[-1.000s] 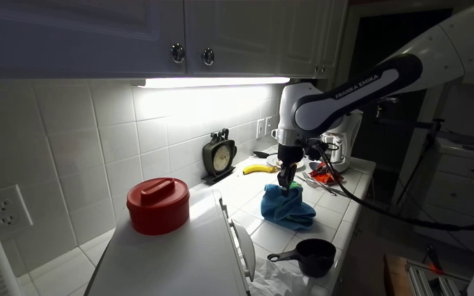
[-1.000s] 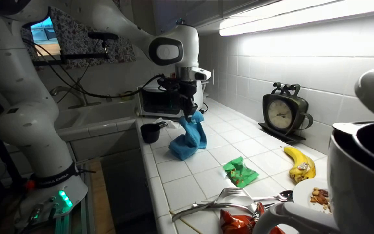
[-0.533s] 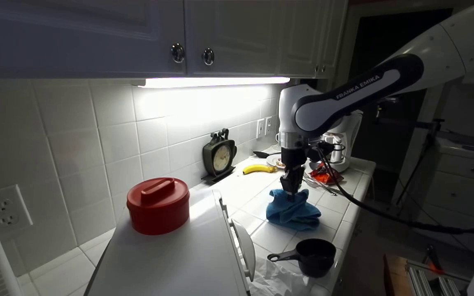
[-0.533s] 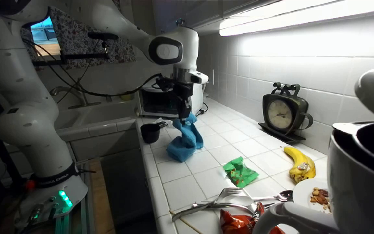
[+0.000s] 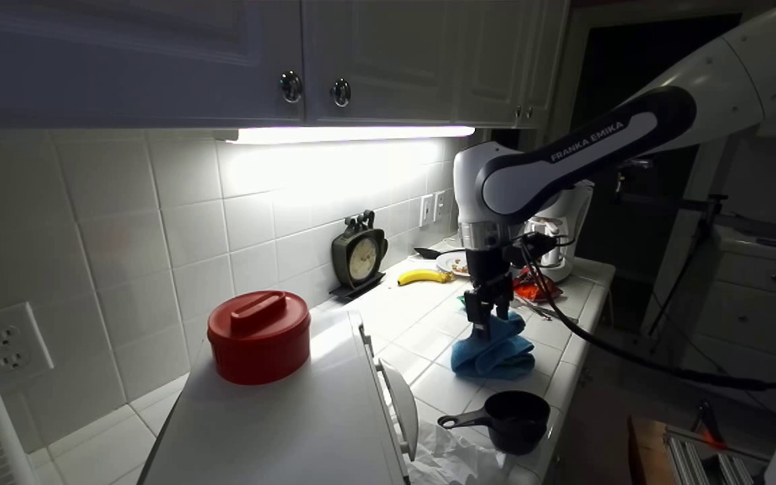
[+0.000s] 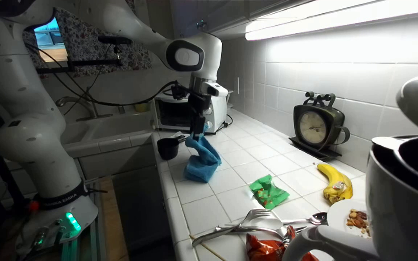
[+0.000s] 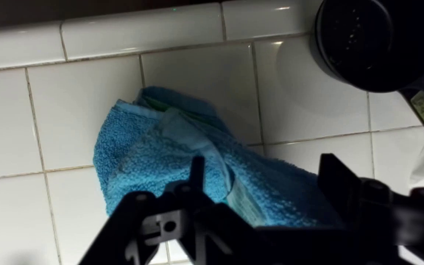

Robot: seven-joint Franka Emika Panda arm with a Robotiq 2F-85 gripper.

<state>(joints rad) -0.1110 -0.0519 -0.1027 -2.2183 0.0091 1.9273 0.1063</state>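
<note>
1 blue cloth (image 7: 160,147) at wrist-view centre, beneath and between the 2 spread-apart fingers (image 7: 197,171) of 1 gripper (image 7: 263,167), 1 black cup (image 7: 363,44) upper right, 1 green wrapper (image 6: 272,194) lower right-of-centre in an exterior view.

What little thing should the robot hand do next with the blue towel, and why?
I'd guess the gripper should rise gently: its jaws stand open, and the lower part of the blue towel rests on the white tiles, so pulling away would probably leave the towel there.
</note>
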